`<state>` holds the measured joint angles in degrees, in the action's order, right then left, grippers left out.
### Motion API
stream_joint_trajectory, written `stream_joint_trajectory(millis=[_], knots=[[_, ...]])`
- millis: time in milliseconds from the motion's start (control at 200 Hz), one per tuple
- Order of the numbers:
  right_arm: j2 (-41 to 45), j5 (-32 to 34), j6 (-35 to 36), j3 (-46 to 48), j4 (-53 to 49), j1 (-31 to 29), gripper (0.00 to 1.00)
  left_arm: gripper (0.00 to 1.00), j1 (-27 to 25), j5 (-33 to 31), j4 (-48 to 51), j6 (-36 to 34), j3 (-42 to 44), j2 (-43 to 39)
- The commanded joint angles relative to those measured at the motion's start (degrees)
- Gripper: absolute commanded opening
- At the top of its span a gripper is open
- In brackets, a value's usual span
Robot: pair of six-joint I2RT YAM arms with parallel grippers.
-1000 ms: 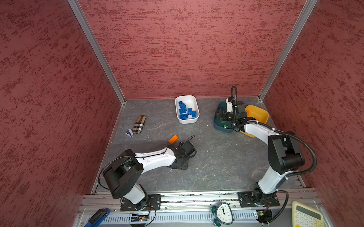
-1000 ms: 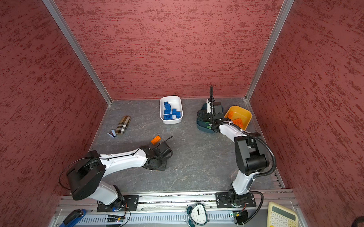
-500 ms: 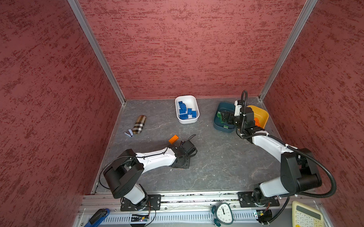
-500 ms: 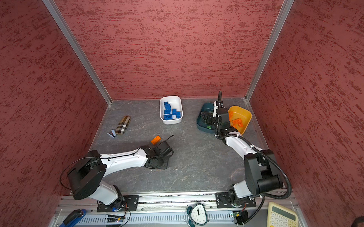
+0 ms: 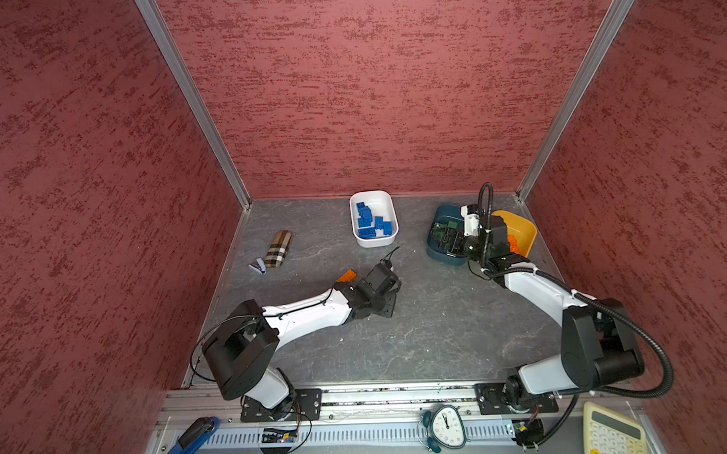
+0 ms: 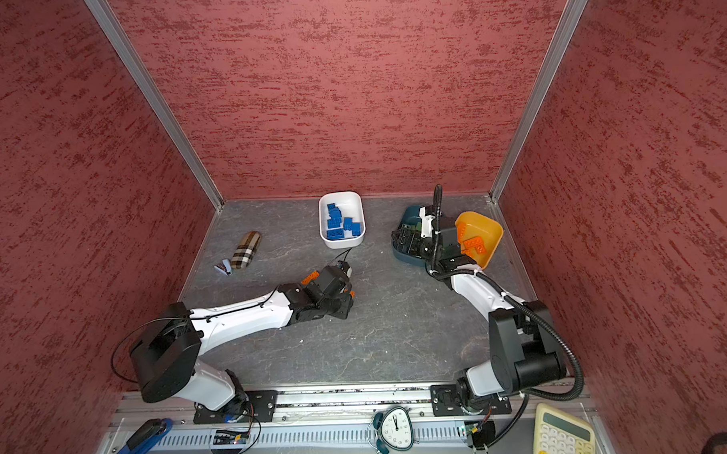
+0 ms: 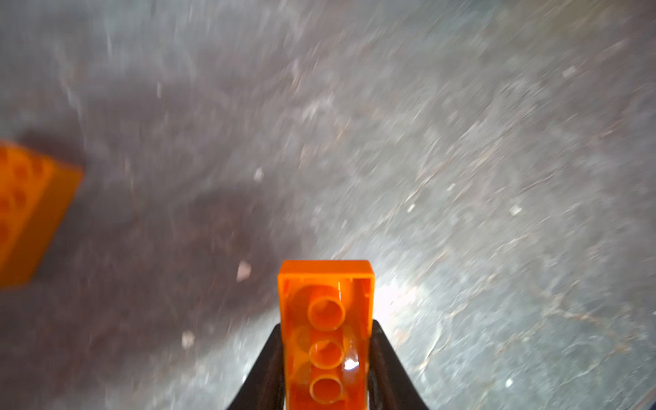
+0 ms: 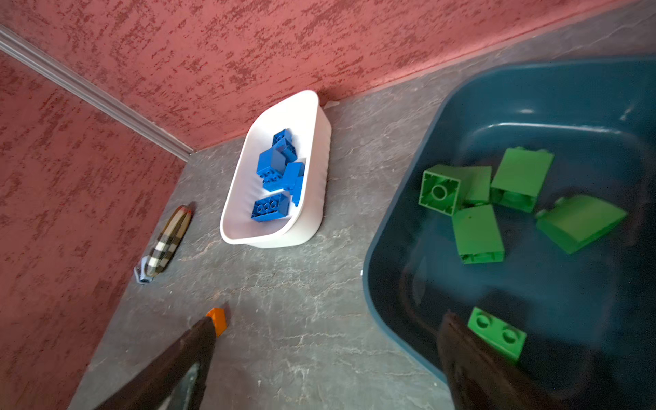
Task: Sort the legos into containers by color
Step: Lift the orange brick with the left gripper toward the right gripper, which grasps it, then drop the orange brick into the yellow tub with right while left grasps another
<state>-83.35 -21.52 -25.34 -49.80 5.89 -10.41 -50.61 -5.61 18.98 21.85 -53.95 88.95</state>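
We see the left gripper (image 7: 326, 330) clenched on an orange brick (image 7: 324, 284) over the grey table (image 7: 497, 177), a second orange brick (image 7: 32, 213) nearby; the right gripper (image 8: 332, 323) hangs spread wide astride the rim of the teal bowl (image 8: 401, 213) holding green bricks (image 8: 477, 234), blue bricks (image 8: 273, 167) in the white bowl (image 8: 319, 170)

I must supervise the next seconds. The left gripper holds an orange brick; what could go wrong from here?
1. The left gripper pinches the orange brick with much of it past the fingertips; it might twist or slip.
2. The yellow bowl sits beyond the right gripper, open by the teal bowl; a collision is possible.
3. The loose orange brick nearby may get knocked.
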Motion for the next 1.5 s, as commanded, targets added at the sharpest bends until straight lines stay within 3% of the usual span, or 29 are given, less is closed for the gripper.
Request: stream_joint_trajectory(millis=[0, 195, 391, 561, 666, 957, 1107, 1232, 1292, 1342, 1398, 1438, 1493], knots=[[1.0, -6.8, -1.6, -1.5, -4.5, -0.6, 0.95, 0.00, 0.6, 2.6, -10.3, -9.3, -2.8, 2.5], [1.3, -13.8, -1.0, -2.1, -8.4, -1.8, 0.91, 0.00, 1.1, 6.7, -16.7, -19.4, -8.4, 7.8], [3.3, -18.7, 2.5, -1.6, -12.3, -3.2, 0.89, 0.00, 1.1, 10.6, -27.3, -29.7, -8.3, 11.2], [4.4, -22.2, 4.5, -0.1, -14.1, -3.7, 0.75, 0.00, 0.4, 10.6, -25.2, -36.3, -11.4, 14.0], [4.6, -20.9, 4.8, 0.4, -15.0, -3.9, 0.63, 0.00, 0.6, 12.3, -25.9, -35.8, -11.8, 14.4], [2.9, -19.0, 4.4, 1.1, -14.6, -3.9, 0.51, 0.00, 0.8, 12.6, -29.2, -33.8, -11.4, 14.6], [2.6, -19.4, 4.7, 0.3, -14.6, -3.9, 0.26, 0.00, 1.0, 12.7, -29.5, -33.4, -11.6, 14.7], [4.4, -15.6, 4.1, 0.3, -13.6, -3.7, 0.13, 0.00, 1.1, 11.0, -28.6, -32.6, -12.5, 15.3], [5.4, -13.0, 3.5, 0.2, -13.2, -3.3, 0.06, 0.20, 1.8, 9.9, -27.2, -30.7, -13.6, 15.6], [6.2, -10.3, 2.9, 0.1, -12.4, -2.8, 0.00, 0.42, 2.5, 9.3, -27.1, -28.8, -13.7, 15.6], [7.3, -6.8, 2.5, 0.4, -11.1, -1.8, 0.00, 0.79, 3.2, 7.6, -28.8, -27.3, -12.7, 15.1], [8.1, -4.2, 2.3, 0.6, -10.1, -0.9, 0.00, 0.97, 3.5, 5.4, -31.5, -26.6, -11.1, 14.6], [8.9, 0.5, 1.3, 0.9, -8.8, 0.5, 0.00, 0.99, 3.7, 1.7, -35.2, -25.9, -9.0, 13.4]])
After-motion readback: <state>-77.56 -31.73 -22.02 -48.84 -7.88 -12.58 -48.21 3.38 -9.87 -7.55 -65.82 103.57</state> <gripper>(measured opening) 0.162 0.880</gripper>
